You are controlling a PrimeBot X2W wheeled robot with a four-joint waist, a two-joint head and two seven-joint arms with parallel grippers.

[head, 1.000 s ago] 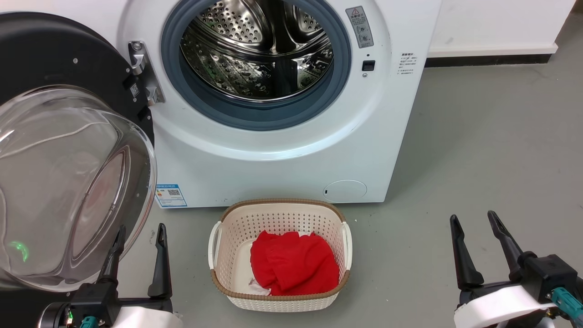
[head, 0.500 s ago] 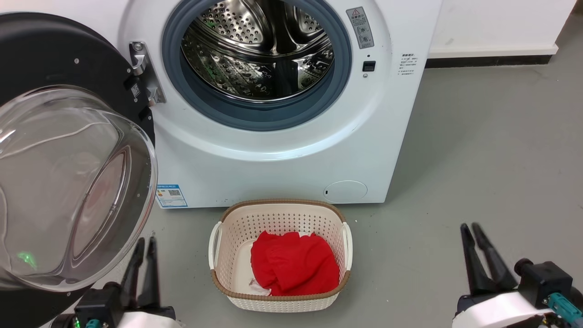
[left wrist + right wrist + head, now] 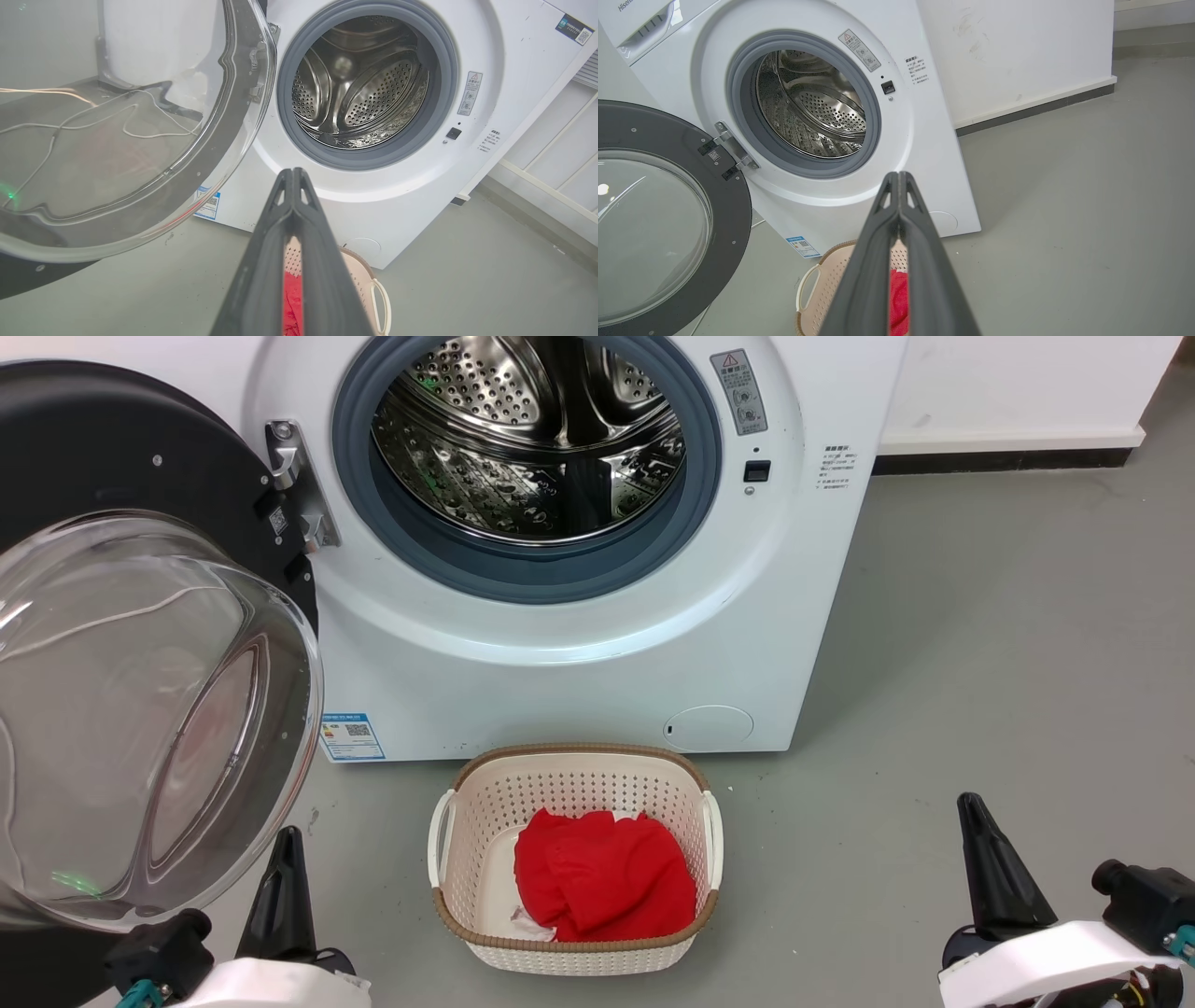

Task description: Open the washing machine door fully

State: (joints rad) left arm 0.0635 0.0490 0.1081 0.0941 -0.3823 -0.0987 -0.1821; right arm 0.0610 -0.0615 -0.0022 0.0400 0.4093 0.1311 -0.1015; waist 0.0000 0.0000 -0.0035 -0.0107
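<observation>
**Washing machine** [image 3: 560,672], big white front-loading box: is standing on the grey floor [image 3: 980,663] with its back to a white wall [image 3: 1008,383]. The perforated steel drum [image 3: 527,439] is showing through the round opening, ringed by a grey rubber gasket [image 3: 523,569]. A blue energy sticker [image 3: 350,737] is sitting at the lower left of the front panel, and a round white filter cover [image 3: 707,726] at the lower right.

**Washing machine door** [image 3: 140,663], large round glossy black disc with a bulging clear glass bowl at its centre: is hanging wide open on a metal hinge [image 3: 299,485] at the left of the opening. It is well clear of the gasket, with the glass bowl facing outward toward the head camera.

**Basket** [image 3: 574,749], small cream perforated plastic with a brown rim: is resting on the floor just in front of the machine, below the filter cover. It is holding a crumpled red cloth [image 3: 602,877].

**Left gripper** [image 3: 285,835]: is hovering low at the left, near the lower edge of the glass bowl; the left wrist view shows it apart from the door. Its two long dark fingers [image 3: 261,261] are pressing together at the tips and gripping nothing.

**Right gripper** [image 3: 971,803]: is hovering over bare floor at the lower right, well apart from machine and basket. Its fingers [image 3: 873,261] are likewise pressing together, with nothing between them.
</observation>
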